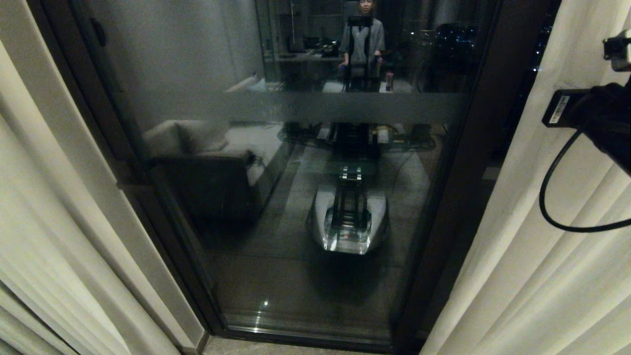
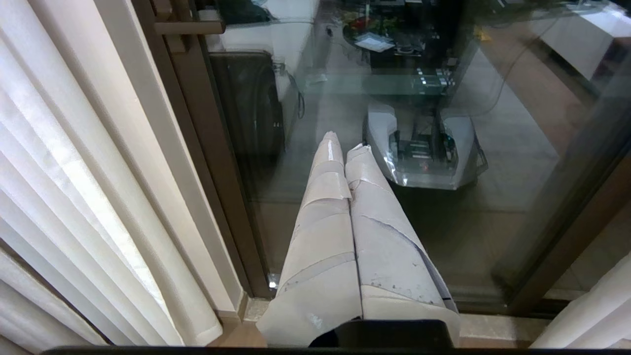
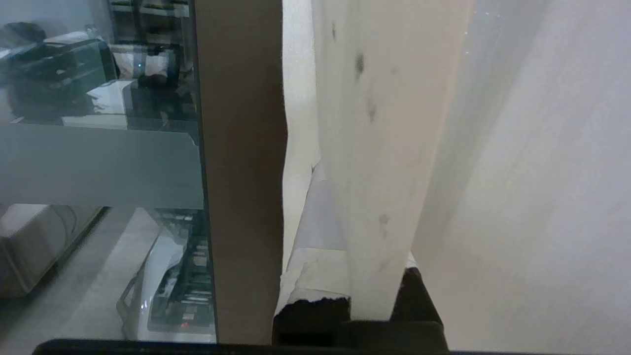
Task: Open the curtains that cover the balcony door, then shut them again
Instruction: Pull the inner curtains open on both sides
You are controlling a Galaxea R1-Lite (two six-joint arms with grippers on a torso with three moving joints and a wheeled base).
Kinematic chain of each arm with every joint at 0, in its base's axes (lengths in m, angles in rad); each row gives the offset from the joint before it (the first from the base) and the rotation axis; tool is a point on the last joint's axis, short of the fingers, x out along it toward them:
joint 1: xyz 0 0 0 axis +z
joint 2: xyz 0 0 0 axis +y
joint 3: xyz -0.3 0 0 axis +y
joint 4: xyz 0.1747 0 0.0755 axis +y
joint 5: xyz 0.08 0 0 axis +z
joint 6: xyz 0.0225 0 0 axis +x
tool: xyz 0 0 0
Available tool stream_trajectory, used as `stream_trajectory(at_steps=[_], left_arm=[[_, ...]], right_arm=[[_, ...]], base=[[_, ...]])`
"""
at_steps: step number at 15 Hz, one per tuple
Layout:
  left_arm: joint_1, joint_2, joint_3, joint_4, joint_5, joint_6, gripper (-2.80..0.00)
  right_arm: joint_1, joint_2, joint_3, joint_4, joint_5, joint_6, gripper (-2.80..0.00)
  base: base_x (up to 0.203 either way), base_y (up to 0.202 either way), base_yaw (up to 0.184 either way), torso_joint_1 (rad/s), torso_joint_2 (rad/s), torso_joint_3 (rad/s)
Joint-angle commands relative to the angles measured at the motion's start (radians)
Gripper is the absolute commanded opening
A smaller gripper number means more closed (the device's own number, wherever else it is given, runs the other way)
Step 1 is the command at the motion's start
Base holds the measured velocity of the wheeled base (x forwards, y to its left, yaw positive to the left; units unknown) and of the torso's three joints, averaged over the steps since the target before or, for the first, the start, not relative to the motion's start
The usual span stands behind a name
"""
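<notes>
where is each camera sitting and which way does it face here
Head view: on the robot's head, looking forward and down at the balcony door between the parted curtains; the right arm shows at the right edge.
Left wrist view: behind the shut left gripper, facing the door glass and floor.
Right wrist view: behind the right gripper, shut on the right curtain's edge, beside the door frame.
Shared: all three show the door's glass with the robot's reflection.
</notes>
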Motion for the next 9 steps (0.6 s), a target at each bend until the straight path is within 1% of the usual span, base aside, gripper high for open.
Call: stream_trajectory(at_steps=[1,9], left_arm=[[0.0,0.0,0.0,0.0,0.0,0.0,-2.8],[0.0,0.0,0.0,0.0,0.0,0.0,-2.8]], right_arm=[[0.001,0.001,0.0,-0.006,-0.002,-0.001,-2.8],[0.001,0.003,0.023,-0.025,-0.002,-0.001,-2.8]], base=[[0.0,0.0,0.0,0.0,0.0,0.0],[0.0,0.0,0.0,0.0,0.0,0.0]])
